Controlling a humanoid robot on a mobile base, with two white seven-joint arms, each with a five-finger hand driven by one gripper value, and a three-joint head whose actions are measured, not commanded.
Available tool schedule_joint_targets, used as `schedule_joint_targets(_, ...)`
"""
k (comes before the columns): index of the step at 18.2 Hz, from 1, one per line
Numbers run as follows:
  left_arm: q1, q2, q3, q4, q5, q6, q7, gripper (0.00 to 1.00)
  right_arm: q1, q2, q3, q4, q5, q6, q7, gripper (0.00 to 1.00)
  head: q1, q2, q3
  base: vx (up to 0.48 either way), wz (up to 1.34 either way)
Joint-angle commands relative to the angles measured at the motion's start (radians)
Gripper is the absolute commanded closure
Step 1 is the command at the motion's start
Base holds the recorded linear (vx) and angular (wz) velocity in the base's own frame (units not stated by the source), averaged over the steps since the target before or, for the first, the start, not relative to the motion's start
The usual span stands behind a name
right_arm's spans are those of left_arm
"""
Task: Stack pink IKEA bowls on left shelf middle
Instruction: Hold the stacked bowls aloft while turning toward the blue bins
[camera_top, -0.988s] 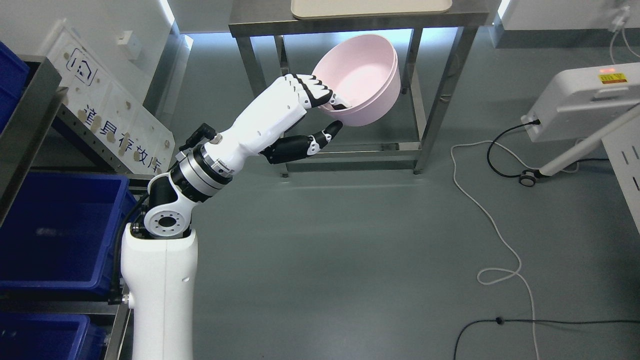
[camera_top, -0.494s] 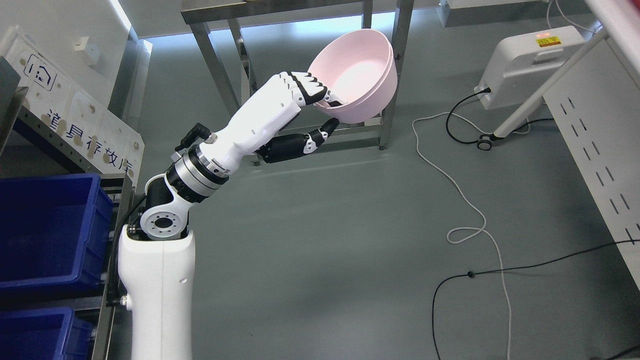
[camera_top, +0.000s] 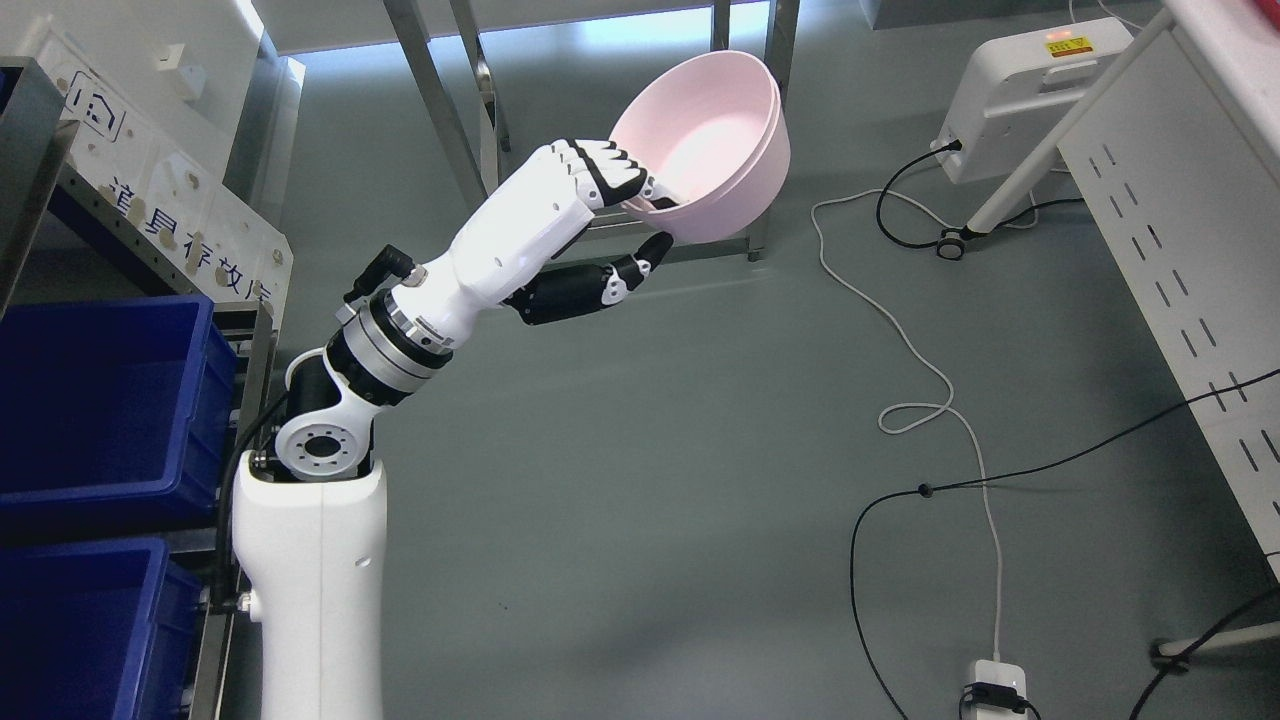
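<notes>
Pink bowls, blue bins (plain), white-and-black hand, grey floor.

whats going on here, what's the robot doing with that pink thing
The left robot hand is gripping nested pink bowls by the rim, fingers inside and thumb underneath, and holding them tilted in the air above the grey floor. They are not on any shelf yet. Blue bins sit on a rack at the left. The right arm is not in view.
</notes>
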Motion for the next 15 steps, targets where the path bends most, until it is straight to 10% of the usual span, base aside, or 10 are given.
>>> schedule_joint_targets(1,-0.007,0.018,0.003,-0.019,0.012,0.003,0.0,0.95,-0.001,-0.017,0.0,0.0,0.0,0.0,0.0,0.0,0.0,0.0,0.0,-0.147,0.0)
schedule_joint_targets(15,-0.04,0.018,0.009,-0.032,0.011,0.046,0.001,0.95,-0.001,-0.017,0.0,0.0,0.0,0.0,0.0,0.0,0.0,0.0,0.0,-0.1,0.04)
